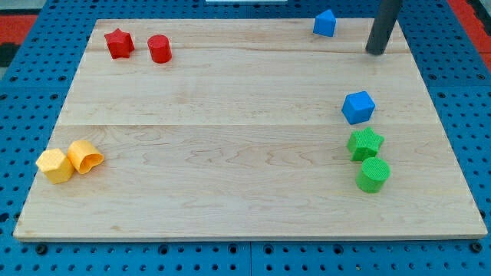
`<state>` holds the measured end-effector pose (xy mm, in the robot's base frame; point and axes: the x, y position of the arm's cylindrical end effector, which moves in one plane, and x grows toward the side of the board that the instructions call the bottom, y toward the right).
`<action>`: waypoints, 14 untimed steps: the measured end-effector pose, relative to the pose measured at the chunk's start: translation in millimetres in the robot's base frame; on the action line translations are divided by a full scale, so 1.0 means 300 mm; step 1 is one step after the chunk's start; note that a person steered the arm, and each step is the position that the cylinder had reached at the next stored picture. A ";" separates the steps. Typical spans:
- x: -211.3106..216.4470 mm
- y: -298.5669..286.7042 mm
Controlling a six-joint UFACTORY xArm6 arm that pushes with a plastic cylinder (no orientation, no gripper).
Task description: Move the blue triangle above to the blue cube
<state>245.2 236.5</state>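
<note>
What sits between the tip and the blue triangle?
Nothing: in the camera view only bare wood separates my tip from the blue triangle, which is toward the view's left and slightly higher.

The straight dark rod (pixel 383 27) runs out of the picture at its 1 o'clock edge, so its upper length and the arm carrying it are cut off; my tip (pixel 376 52) itself shows. The small blue triangle block (pixel 324 24), toward 1 o'clock, is too small to make out its faces clearly. The blue perforated base (pixel 23 84) around the pale wooden board (pixel 230 115) is cropped on all sides. The red patch (pixel 468 19) at 2 o'clock is cut off and cannot be identified.
</note>
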 end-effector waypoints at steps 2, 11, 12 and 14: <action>-0.179 -0.061; -0.058 -1.066; 0.007 -1.012; 0.152 -0.790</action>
<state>290.7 -0.5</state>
